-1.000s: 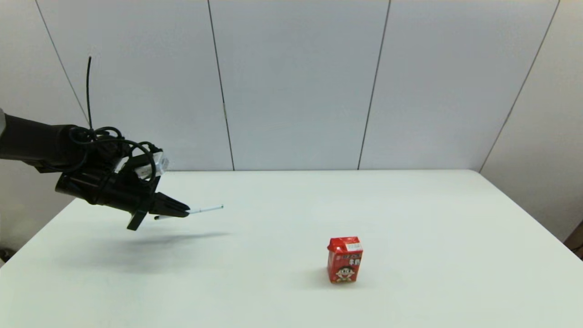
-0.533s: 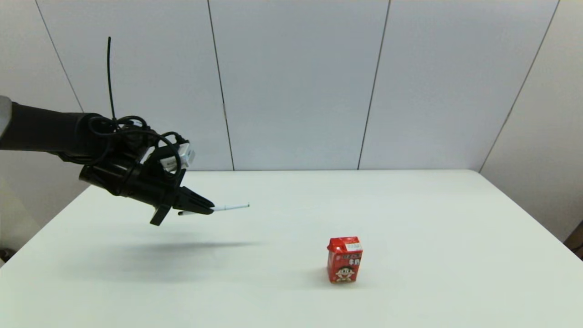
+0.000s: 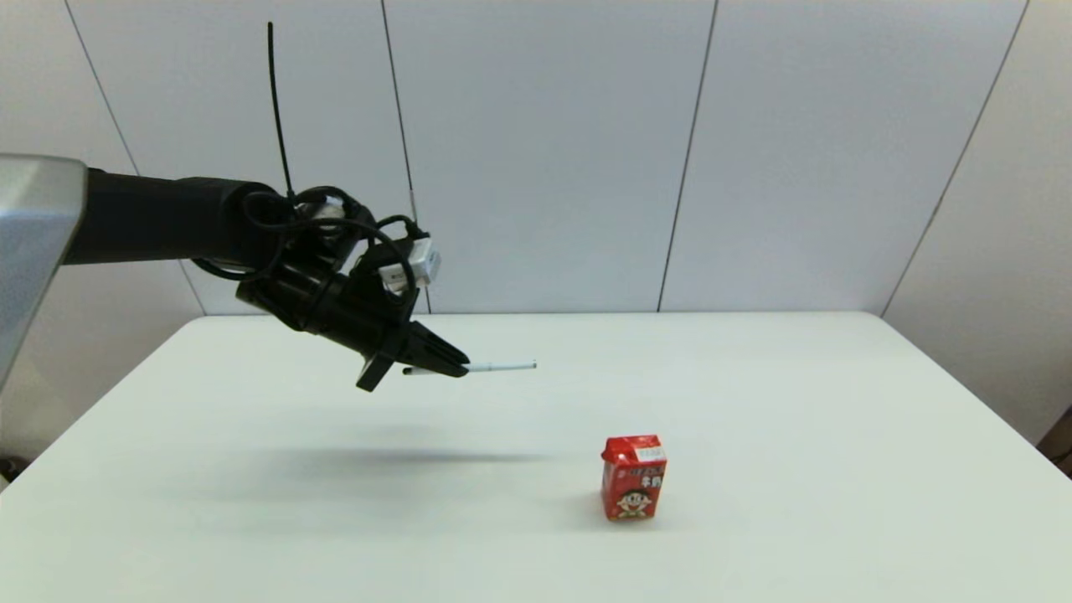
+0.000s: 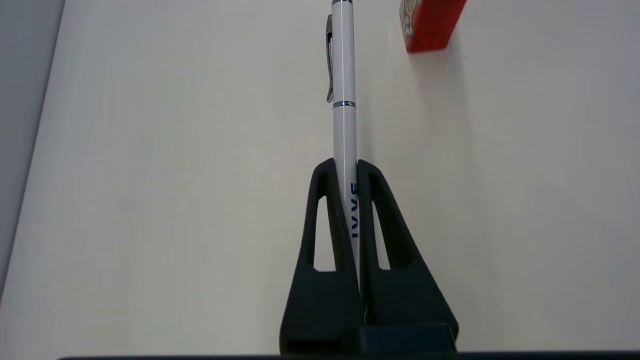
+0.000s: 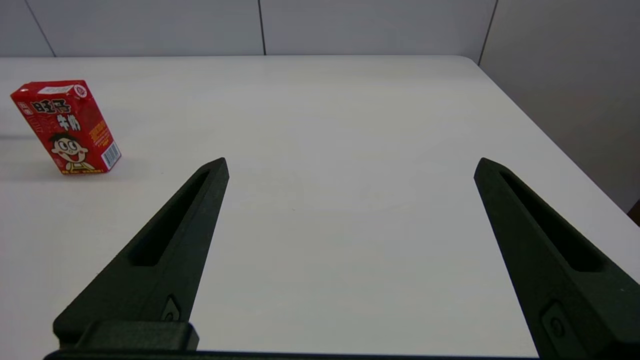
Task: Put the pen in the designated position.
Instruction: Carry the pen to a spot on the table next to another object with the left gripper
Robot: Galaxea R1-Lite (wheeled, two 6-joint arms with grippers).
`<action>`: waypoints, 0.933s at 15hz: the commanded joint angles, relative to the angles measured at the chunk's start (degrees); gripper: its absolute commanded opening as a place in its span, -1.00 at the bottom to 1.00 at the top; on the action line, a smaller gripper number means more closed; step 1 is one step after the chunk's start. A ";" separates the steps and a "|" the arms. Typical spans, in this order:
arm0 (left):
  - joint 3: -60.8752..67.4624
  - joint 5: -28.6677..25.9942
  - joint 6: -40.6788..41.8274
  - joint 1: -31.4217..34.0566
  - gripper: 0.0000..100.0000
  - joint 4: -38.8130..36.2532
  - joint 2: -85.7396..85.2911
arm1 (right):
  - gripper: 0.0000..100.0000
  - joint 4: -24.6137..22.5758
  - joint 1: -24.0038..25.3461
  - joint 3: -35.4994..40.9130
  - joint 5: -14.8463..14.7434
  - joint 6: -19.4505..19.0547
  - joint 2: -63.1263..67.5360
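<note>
The slim white pen (image 3: pixel 501 367) hangs level above the table's left middle, pointing right, with my left gripper (image 3: pixel 456 367) shut on its barrel. In the left wrist view the pen (image 4: pixel 344 75) runs straight out from between the left gripper (image 4: pixel 344 165) fingertips, blue print on its barrel and a silver clip showing. The designated position is plain white tabletop with no mark that I can pick out. My right gripper (image 5: pixel 350 165) is out of the head view; its own view shows it open over the table's right part, nothing between its fingers.
A small red cartoon-face carton (image 3: pixel 634 476) stands upright on the white table (image 3: pixel 804 402), right of and nearer than the pen; the same carton (image 5: pixel 67 127) shows in the right wrist view. A grey panelled wall backs the table.
My left arm has carried the pen to the right and upward, closer to the carton. The carton has not moved.
</note>
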 commanded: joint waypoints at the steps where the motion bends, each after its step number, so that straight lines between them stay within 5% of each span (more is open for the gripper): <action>1: -6.91 1.10 -2.52 -5.30 -1.00 0.17 5.10 | 1.00 -0.02 0.00 0.70 0.02 -0.01 -0.02; 14: -14.12 7.60 -17.03 -13.65 -1.00 -12.57 17.23 | 1.00 -0.02 0.00 0.70 0.02 -0.01 -0.02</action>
